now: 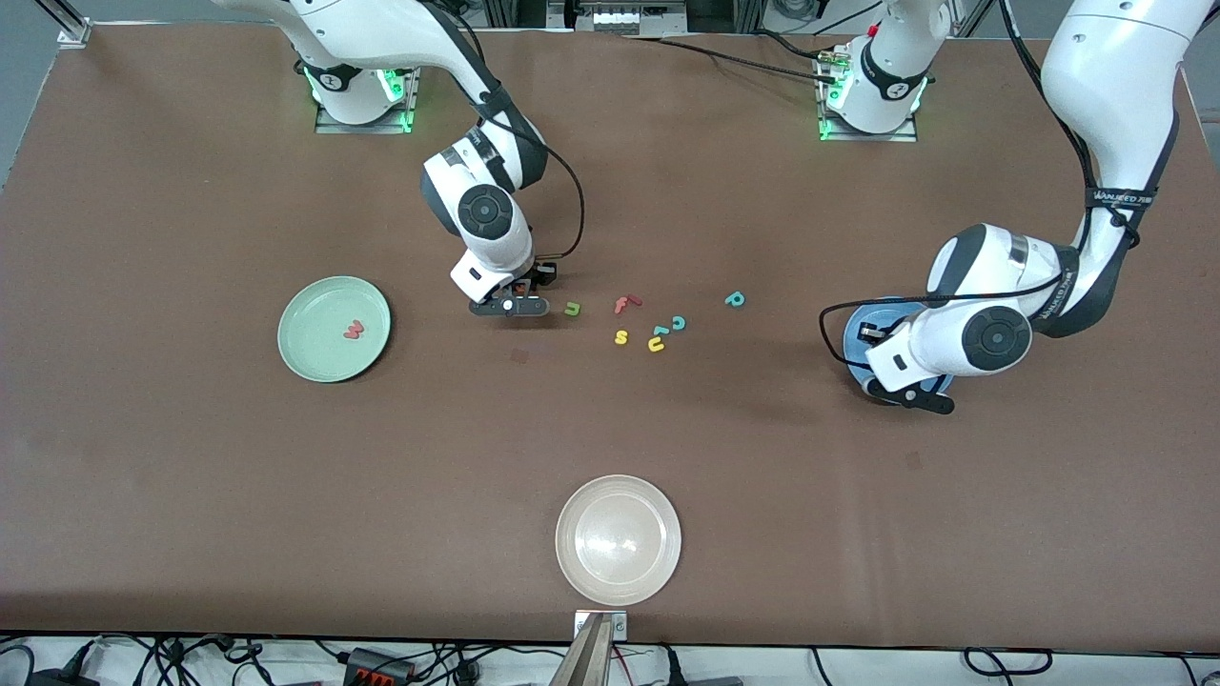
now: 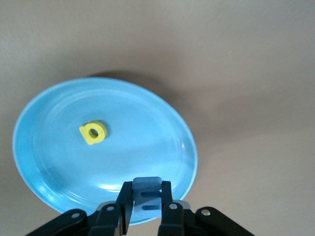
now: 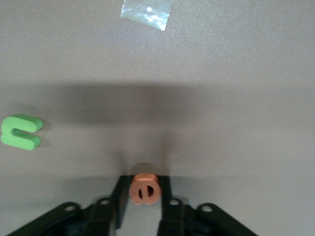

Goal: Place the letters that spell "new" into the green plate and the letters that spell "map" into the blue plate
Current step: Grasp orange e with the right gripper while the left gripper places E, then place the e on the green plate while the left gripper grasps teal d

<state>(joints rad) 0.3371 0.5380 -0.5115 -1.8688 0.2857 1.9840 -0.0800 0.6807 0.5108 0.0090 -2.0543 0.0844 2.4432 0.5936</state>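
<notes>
The right gripper [image 3: 143,195] has its jaws closing on the orange "e" [image 3: 144,188] low on the worktop [image 1: 191,476] beside the green "n" [image 1: 572,308], while the left gripper [image 2: 146,206] pinches the blue "m" [image 2: 147,189] over the blue plate [image 2: 49,147]; the thin "e" may slip out when lifted.

Robotics lab: bolted arm bases [image 1: 362,90], brown table [image 1: 191,476], loose cables [image 1: 381,662].

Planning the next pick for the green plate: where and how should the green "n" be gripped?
Come straight down from above and pinch the green "n" across its two outer straight sides. It lies flat on the table, so only its thin edges offer a hold. Mind the right gripper, closing on the orange "e" beside it.
</notes>
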